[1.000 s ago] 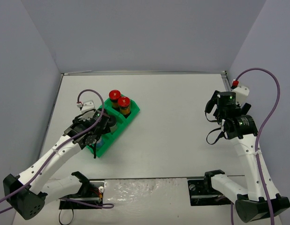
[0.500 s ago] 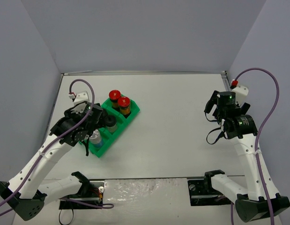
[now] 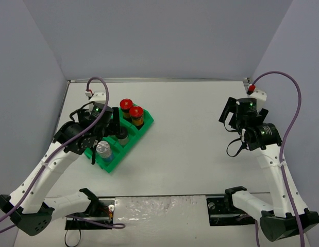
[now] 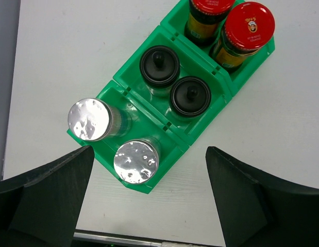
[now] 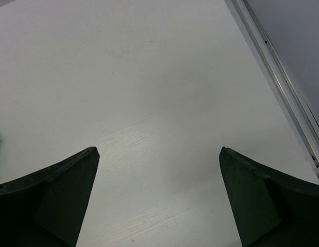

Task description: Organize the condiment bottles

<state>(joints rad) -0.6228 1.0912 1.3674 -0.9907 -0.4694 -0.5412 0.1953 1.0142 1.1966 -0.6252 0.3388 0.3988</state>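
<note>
The left jaws stand spread wide with nothing between them, hanging over the near end of the green tray point(image 4: 198, 136). Directly below sit the two silver-capped jars point(image 4: 136, 160), side by side in the tray's nearest compartment. The two black-capped jars point(image 4: 189, 95) share the middle compartment and the two red-capped jars point(image 4: 249, 27) the far one. All six stand upright.

One red cap carries a small emblem and a ring of fine print, too small to read. Yellow labels show below the red caps, their writing unreadable. In the top view a silver-capped jar shows a bluish band.

The right jaws are also spread and hold nothing, over bare table point(image 5: 149, 103) near the raised rail point(image 5: 275, 72) along its right edge.

The tray lies at a slant on the left part of the table, apart from the left edge. A broad open stretch of table separates it from the right arm point(image 3: 262, 139).
</note>
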